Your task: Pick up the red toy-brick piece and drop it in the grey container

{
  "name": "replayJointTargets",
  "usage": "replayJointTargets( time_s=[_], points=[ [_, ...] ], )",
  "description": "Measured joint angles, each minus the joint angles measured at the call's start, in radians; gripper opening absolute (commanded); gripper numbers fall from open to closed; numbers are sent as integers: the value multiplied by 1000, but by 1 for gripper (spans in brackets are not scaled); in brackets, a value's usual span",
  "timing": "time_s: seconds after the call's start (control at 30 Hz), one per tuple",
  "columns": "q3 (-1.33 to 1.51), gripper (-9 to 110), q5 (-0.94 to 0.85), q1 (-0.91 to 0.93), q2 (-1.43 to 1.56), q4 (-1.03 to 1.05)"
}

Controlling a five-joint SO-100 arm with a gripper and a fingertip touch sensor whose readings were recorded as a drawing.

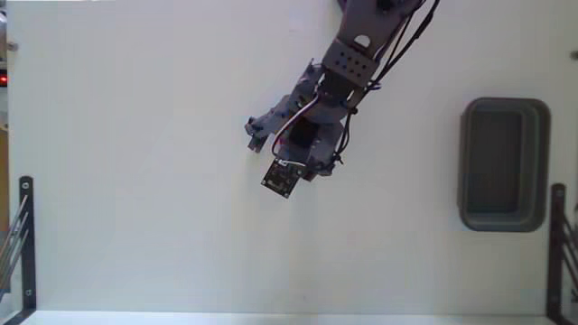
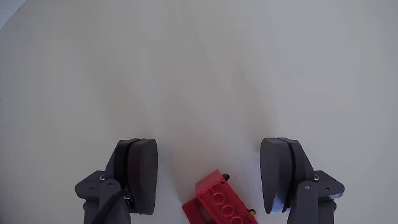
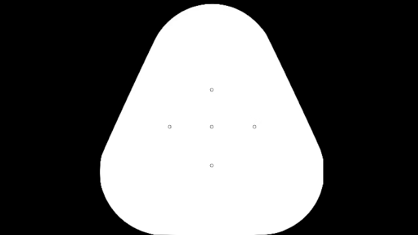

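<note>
**Hand spread wide over brick; tray stands apart at right**

Fixed view, left to right: a black metal bracket [image 1: 24,244] stands at the counter's left edge. The white counter [image 1: 135,135] is bare across its left half. Near centre, the grey arm [image 1: 348,63] reaches down from the top edge, with dark and white cables along it. The hand [image 1: 287,153] is seen from above, its wrist camera board at the lower end; one finger [image 1: 257,126] juts out to the left. The brick is not clearly seen here; only a small red trace shows beside the camera board, under the hand. At right, the tray [image 1: 504,164] lies flat on the counter, well apart from the hand, long side running top to bottom, dark inside with nothing visible in it. A second black bracket [image 1: 558,244] stands at the right edge.

Wrist view, left to right: the left finger [image 2: 140,174] and the right finger stand far apart, so the hand [image 2: 208,177] is wide open and holds nothing. The brick [image 2: 214,202] lies on the counter between them, at the bottom edge, nearer the right finger, turned at an angle, studs up. It touches neither finger. Its lower part is cut off by the frame.
</note>
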Motion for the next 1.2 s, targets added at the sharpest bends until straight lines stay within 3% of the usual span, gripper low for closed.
replayJointTargets(
  time_s=[1.2],
  points=[
    [-12, 96, 0, -2, 9, 48]
  ],
)
